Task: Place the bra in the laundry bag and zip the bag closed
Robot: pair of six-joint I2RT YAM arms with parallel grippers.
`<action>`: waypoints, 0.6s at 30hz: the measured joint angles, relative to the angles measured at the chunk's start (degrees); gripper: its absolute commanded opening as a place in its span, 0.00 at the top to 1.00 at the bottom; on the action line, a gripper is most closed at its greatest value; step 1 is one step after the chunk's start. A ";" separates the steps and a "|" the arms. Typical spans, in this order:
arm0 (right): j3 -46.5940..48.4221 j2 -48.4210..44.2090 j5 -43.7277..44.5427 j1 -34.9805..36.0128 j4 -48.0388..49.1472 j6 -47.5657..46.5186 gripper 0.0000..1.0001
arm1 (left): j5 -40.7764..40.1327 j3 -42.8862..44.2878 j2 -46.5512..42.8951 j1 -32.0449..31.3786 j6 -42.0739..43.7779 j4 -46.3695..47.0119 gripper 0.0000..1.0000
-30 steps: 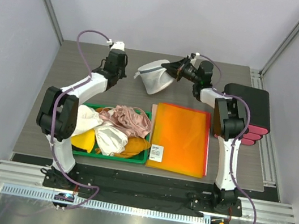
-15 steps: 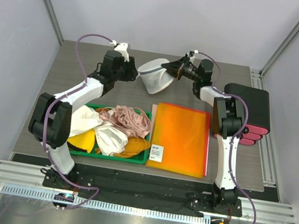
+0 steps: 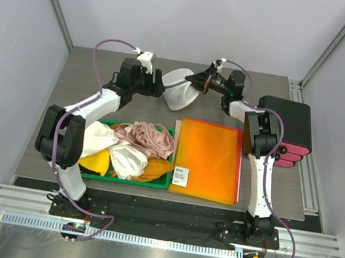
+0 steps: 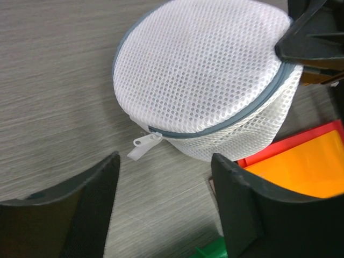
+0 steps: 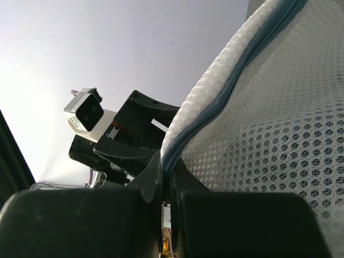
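**Laundry bag pinched at its rim, left tool released**

The white mesh bag sits tilted at the far middle of the bench. The right tool is clenched on the zipped rim at the bag's right side. The left tool stands just left of the bag, jaws wide apart, with the white zip pull ahead of the gap and untouched. Nearer lie an orange folder and, to its left, a green tray of garments.

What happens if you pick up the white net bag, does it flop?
Probably a bit floppy: the white net bag is thin mesh, and its rim bends where the right gripper pinches it. It likely weighs little, being mostly holes. Its round sides hold shape, so it may not collapse fully.
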 measured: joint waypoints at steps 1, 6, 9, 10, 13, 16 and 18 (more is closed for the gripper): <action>0.00 0.09 -0.17 0.00 0.35 0.11 0.98 | 0.00 0.13 0.48 0.00 0.24 -0.17 0.27; 1.20 0.55 -0.98 0.00 -1.20 -1.25 0.71 | 0.13 2.62 4.26 0.07 0.11 -1.03 0.26; 3.85 0.55 -0.17 0.00 -11.50 -9.92 0.48 | 0.13 4.07 5.60 0.20 -1.18 -1.14 0.26; 6.14 0.55 1.46 0.00 -19.12 -15.85 0.40 | 0.09 4.28 5.62 0.24 -1.88 -1.18 0.25; 16.06 1.05 9.57 0.17 -43.89 -33.33 0.22 | -0.20 4.96 5.62 0.28 -4.24 -1.16 0.25; 22.47 0.79 18.88 0.26 -58.31 -45.42 0.16 | -1.20 5.46 5.62 0.28 -6.40 -1.68 0.25; 23.15 -0.39 24.46 0.26 -64.85 -51.06 0.13 | -2.34 5.79 5.62 0.39 -7.80 -2.58 0.25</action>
